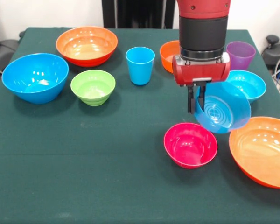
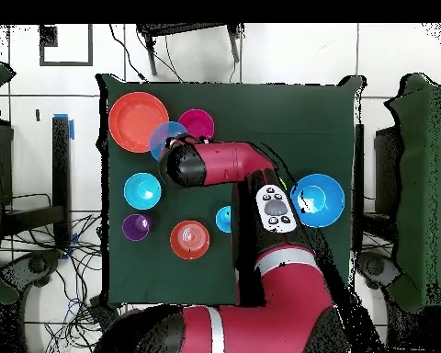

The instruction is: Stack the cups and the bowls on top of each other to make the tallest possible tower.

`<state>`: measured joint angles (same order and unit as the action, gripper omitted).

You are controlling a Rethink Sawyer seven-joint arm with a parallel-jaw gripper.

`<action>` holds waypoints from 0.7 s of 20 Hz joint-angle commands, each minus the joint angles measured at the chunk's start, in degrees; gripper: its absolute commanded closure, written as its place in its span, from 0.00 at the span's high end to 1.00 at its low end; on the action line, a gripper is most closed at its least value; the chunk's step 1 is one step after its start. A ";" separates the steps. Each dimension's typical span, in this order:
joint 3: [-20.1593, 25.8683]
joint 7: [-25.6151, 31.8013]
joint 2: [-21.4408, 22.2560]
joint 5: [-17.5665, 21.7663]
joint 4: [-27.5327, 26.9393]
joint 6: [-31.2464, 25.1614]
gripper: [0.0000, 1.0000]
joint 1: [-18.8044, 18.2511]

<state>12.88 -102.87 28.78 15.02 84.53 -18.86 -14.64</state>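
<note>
Translucent blue plastic is hanging from the gripper [image 1: 199, 99]: a medium blue bowl [image 1: 224, 112] is tipped on its side, its opening facing the front camera, with the two dark fingers [image 1: 201, 95] closed on its rim, one inside and one outside. The bowl is clear of the dark green tablecloth [image 1: 107, 163], hovering just above and behind the pink bowl [image 1: 190, 144], which is sitting upright and empty on the cloth. A large orange bowl [image 1: 263, 150] is lying just beside the pink one at the table's edge in the front view.

Behind the held bowl, a cyan bowl [image 1: 248, 84] is resting on the cloth, and the translucent purple cup [image 1: 240, 54] is standing upright beyond it. A small orange bowl [image 1: 169, 55] is partly hidden behind the red and black arm [image 1: 203, 28]. The light blue cup [image 1: 140, 65] is standing upright near the table's middle — apart from everything else. On the other side, a light green bowl [image 1: 93, 87], a big blue bowl [image 1: 35, 77] and another large orange bowl [image 1: 87, 45] are sitting separately, none nested in another.

From overhead, the arm [image 2: 226, 167] is stretching across the table, covering the green bowl; the held blue bowl [image 2: 164, 138] is showing between the large orange bowl [image 2: 138, 121] and the pink bowl [image 2: 197, 123], overlapping the orange one's rim — whether touching it cannot be told.
</note>
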 commanded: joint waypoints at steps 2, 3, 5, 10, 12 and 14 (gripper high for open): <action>4.59 1.69 -4.22 1.43 -2.95 -4.73 0.00 -0.16; 4.75 1.83 -4.28 1.47 -2.91 -4.69 0.00 -0.32; 4.89 1.96 -4.31 1.54 -2.73 -4.46 0.00 -0.52; 4.89 2.08 -4.53 1.56 -2.98 -4.57 0.00 -0.62; 4.64 1.94 -4.80 1.62 -3.15 -4.57 0.00 -0.47; 4.45 2.24 -5.16 1.96 -3.45 -4.49 0.00 -0.48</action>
<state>13.12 -102.87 26.32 15.02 84.16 -18.86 -14.71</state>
